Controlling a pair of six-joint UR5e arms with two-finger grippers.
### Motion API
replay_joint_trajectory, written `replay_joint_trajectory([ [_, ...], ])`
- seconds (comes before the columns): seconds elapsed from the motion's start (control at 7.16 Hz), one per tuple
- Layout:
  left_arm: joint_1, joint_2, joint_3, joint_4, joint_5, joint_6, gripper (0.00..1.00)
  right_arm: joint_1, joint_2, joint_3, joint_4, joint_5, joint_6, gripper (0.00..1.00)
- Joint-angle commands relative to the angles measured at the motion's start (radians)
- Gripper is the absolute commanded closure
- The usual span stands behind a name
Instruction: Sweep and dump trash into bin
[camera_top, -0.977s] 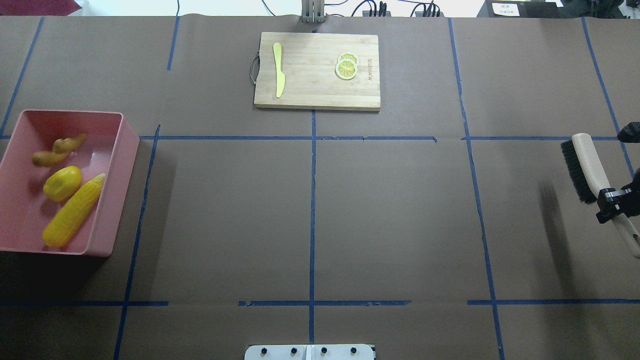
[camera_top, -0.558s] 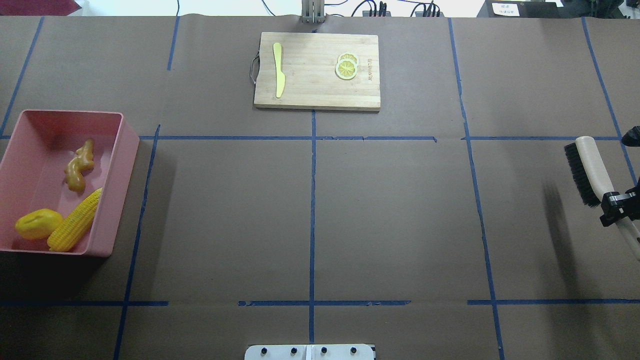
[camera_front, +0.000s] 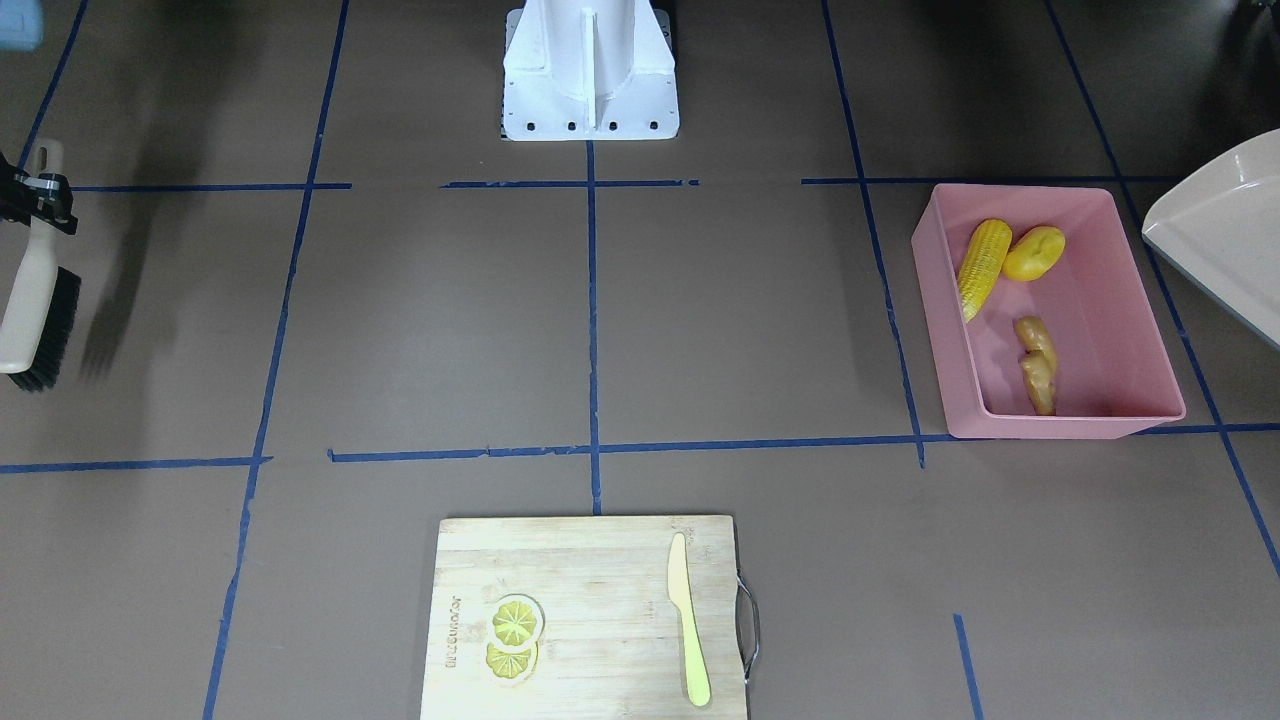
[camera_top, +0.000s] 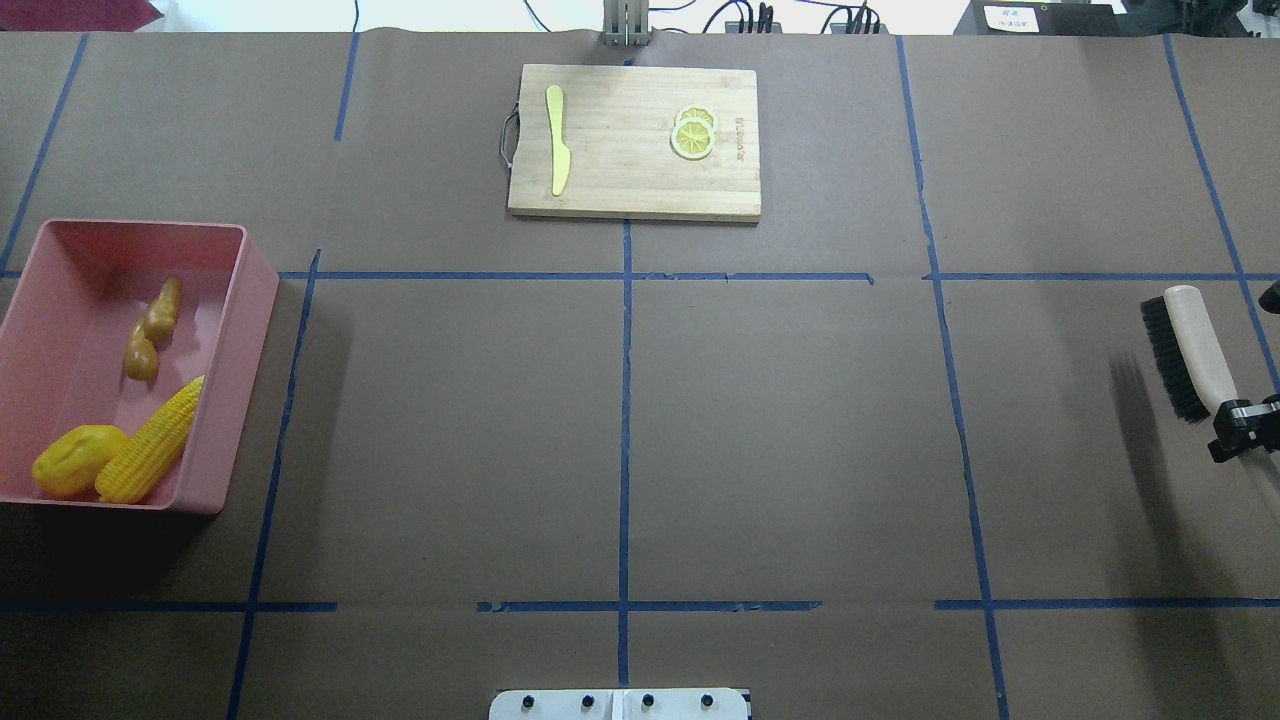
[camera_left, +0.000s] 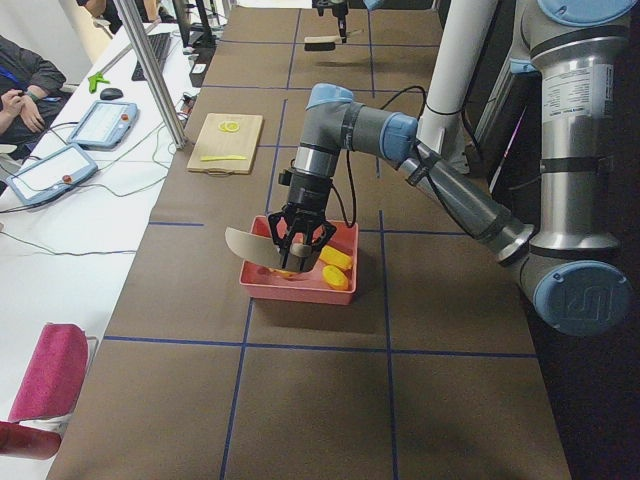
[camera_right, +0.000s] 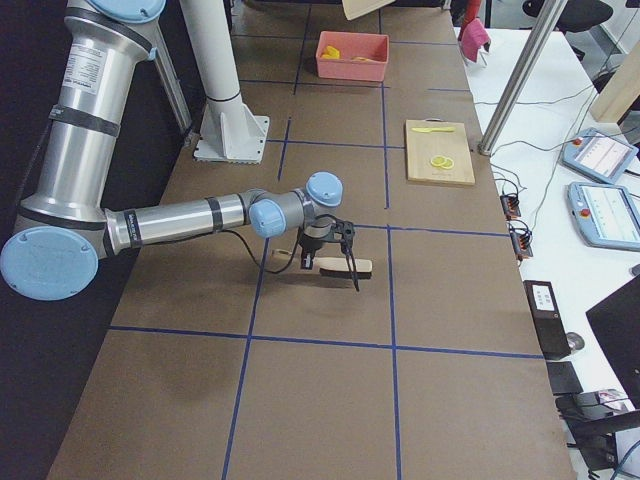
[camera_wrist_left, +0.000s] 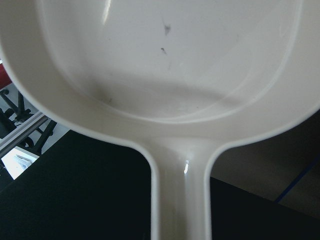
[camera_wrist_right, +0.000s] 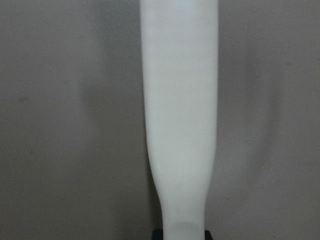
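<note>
The pink bin (camera_top: 255, 300) stands at the table's left; it also shows in the front view (camera_front: 1060, 425). Inside it lie the corn cob (camera_top: 150, 453), the yellow potato-like lump (camera_top: 78, 460) and the ginger root (camera_top: 152, 325). My left gripper (camera_left: 297, 240) is shut on the handle of the beige dustpan (camera_front: 1220, 235), held in the air beside the bin; the pan (camera_wrist_left: 165, 65) is empty. My right gripper (camera_top: 1240, 425) is shut on the handle of the brush (camera_top: 1190, 345) at the table's far right, bristles facing left.
A wooden cutting board (camera_top: 620, 190) sits at the far middle with a yellow-green knife (camera_top: 557, 140) and lemon slices (camera_top: 693, 133). The robot's white base (camera_front: 590, 70) is at the near middle edge. Blue tape lines cross the brown table cover.
The three toy foods have tumbled and settled in the bin, with corn and lump at its near end. My right gripper has moved the brush nearer the robot and further right.
</note>
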Motion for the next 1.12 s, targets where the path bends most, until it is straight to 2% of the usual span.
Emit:
replay_joint_trajectory([
  [0.0,0.003,-0.003,0.001,0.000,0.000,0.000,0.96,-0.001,0.004,-0.076,0.115,0.003,0.048,0.99],
  [0.28,0.003,-0.011,0.001,0.000,0.000,0.000,0.95,-0.002,0.007,-0.085,0.119,0.012,0.048,0.99],
  [0.42,0.003,-0.012,0.001,0.000,0.000,0.000,0.95,-0.002,0.008,-0.090,0.119,0.052,0.048,0.99],
  [0.98,0.004,-0.024,0.001,-0.002,0.001,0.000,0.95,-0.004,0.036,-0.140,0.120,0.060,0.044,0.99],
])
